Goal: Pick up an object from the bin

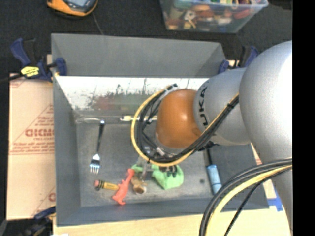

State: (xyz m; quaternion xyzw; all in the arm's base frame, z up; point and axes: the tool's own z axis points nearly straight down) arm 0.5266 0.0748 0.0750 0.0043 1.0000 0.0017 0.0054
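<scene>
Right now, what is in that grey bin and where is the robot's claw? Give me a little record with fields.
bin: grey metal, a few loose things
gripper: low over the green plastic piece, lower middle of the bin
beside it, left: small brown piece, red plastic piece
far left: fork lying flat, yellow-and-black piece below it
right: blue tube by the wall
holding anything: cannot tell

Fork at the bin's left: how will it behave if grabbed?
The fork looks like metal, so probably stiff and slippery. It lies flat on the bin floor, so it likely slides rather than rolls when pushed.
</scene>
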